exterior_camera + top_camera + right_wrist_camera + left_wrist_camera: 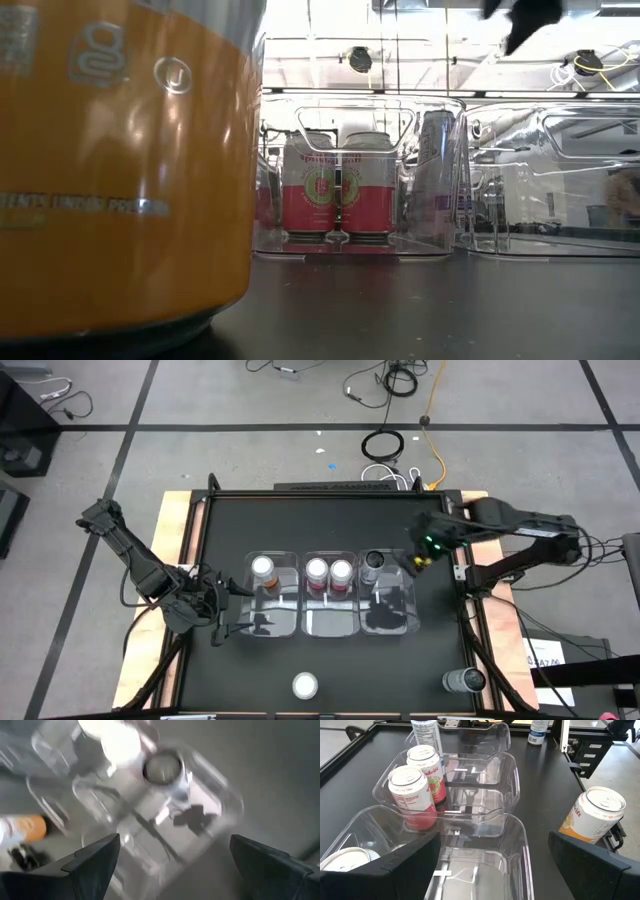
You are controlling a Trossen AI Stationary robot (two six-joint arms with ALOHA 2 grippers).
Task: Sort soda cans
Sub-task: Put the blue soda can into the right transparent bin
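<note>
- Red cans: two sitting side by side in the middle bin.
- Grey can: standing in the right bin.
- Orange can: sitting in the left bin.
- Second orange can: standing on the table's front edge.
- Second grey can: standing at the front right corner.
- Right gripper: hovering beside the right bin, fingers spread, holding nothing.
- Left gripper: waiting by the left bin, fingers spread.
</note>
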